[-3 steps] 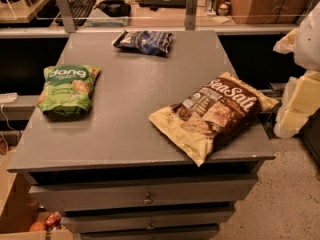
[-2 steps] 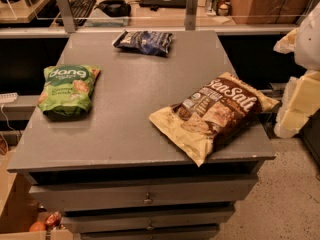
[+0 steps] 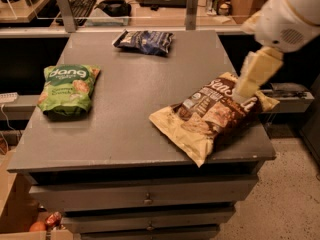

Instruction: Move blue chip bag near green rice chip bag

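Observation:
The blue chip bag [image 3: 145, 41] lies flat at the far edge of the grey table [image 3: 125, 129], near the middle. The green rice chip bag [image 3: 67, 88], with white "dang" lettering, lies at the table's left side. My gripper [image 3: 248, 90] hangs from the white arm [image 3: 290, 14] at the right. It is above the top right corner of the brown-and-cream SeaSalt bag [image 3: 212, 116], far from both task bags. It holds nothing that I can see.
The large SeaSalt bag lies at the table's front right, its corner over the edge. Drawers [image 3: 145, 199] sit below the table top. Behind it is a desk with a keyboard [image 3: 80, 4], headphones and two metal posts [image 3: 192, 6].
The arm has swung in from the right edge of the view, leftward over the table's right side, and the gripper now hangs above the SeaSalt bag. The bags have not moved.

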### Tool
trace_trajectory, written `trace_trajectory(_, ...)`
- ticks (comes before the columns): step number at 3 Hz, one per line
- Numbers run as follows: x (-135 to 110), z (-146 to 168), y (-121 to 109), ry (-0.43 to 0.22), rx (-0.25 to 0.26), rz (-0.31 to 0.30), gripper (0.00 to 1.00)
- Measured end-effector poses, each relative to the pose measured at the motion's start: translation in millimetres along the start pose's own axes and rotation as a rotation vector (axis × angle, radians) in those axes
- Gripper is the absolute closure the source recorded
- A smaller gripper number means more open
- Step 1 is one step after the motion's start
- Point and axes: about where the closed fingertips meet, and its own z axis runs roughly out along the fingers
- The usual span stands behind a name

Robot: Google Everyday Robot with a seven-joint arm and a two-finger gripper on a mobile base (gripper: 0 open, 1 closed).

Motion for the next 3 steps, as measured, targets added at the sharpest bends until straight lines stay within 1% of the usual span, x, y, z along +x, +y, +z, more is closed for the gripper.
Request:
trace_trajectory(1,-55.5,33.2,-49.8,-0.116,0.023,-0.005,0.0)
trace_trajectory(2,-127.2,60.7,-87.0,-0.23,0.034,-0.004,0.0)
trace_trajectory(3,-127.3,60.7,-86.9,-0.23,0.034,-0.004,0.0)
